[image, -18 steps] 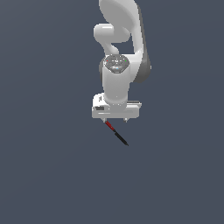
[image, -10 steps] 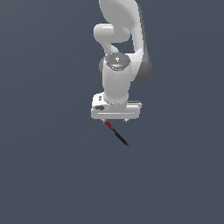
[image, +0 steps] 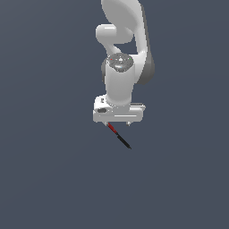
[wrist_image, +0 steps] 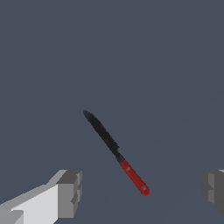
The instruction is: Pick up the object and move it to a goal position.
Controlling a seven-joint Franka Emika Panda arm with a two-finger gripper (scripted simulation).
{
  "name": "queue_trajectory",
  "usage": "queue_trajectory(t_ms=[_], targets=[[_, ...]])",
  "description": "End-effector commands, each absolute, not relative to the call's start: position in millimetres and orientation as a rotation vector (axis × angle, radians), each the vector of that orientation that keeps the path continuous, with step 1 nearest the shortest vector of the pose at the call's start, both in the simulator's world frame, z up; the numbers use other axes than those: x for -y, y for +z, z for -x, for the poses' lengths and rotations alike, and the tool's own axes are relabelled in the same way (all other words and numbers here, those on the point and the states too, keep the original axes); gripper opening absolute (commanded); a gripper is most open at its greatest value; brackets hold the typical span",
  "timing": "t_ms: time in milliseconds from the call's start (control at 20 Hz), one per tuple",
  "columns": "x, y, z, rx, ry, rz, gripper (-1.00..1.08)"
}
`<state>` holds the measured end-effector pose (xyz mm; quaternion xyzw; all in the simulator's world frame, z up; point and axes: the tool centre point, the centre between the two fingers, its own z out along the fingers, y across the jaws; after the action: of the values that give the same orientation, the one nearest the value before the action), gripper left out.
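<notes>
Object [wrist_image: 114, 151] here is a skinny little knife: one end is bright red with a rounded tip, and the rest is black and tapers to a narrower point. It looks slightly rough or speckled along the black part in the wrist view. It's lying flat on the plain dark grey floor [image: 49, 170], set at a diagonal, nowhere near any edge I can make out.

In the exterior view the knife [image: 119, 136] sits right under the arm's [image: 123, 53] white hand, red end tucked closest to the hand and the black end poking out toward the exterior view's right.

The gripper [wrist_image: 141, 189] is spread wide, both grey fingertips [wrist_image: 70, 193] well apart with nothing between them but the red end of the knife, and neither pad is touching it.
</notes>
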<state>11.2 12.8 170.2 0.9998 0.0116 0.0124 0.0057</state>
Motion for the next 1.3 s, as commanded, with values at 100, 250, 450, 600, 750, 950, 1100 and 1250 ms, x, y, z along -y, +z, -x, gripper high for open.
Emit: queue_trajectory(t_ms=[100, 250, 450, 600, 750, 950, 1100, 1250], targets=[[-12.8, 161.6, -9.7, -0.106, 0.035, -3.127, 1.00], [-12.9, 152.9, -8.2, -0.179, 0.031, -3.122, 1.00], [-13.4, 137.9, -5.1, -0.307, 0.025, -3.111, 1.00], [-14.0, 124.0, -1.9, -0.426, 0.019, -3.097, 1.00], [-15.0, 108.6, 2.2, -0.559, 0.013, -3.077, 1.00], [-16.6, 90.0, 7.8, -0.723, 0.007, -3.046, 1.00], [-17.9, 79.0, 11.5, -0.822, 0.004, -3.024, 1.00], [-19.0, 70.3, 14.6, -0.900, 0.002, -3.005, 1.00]])
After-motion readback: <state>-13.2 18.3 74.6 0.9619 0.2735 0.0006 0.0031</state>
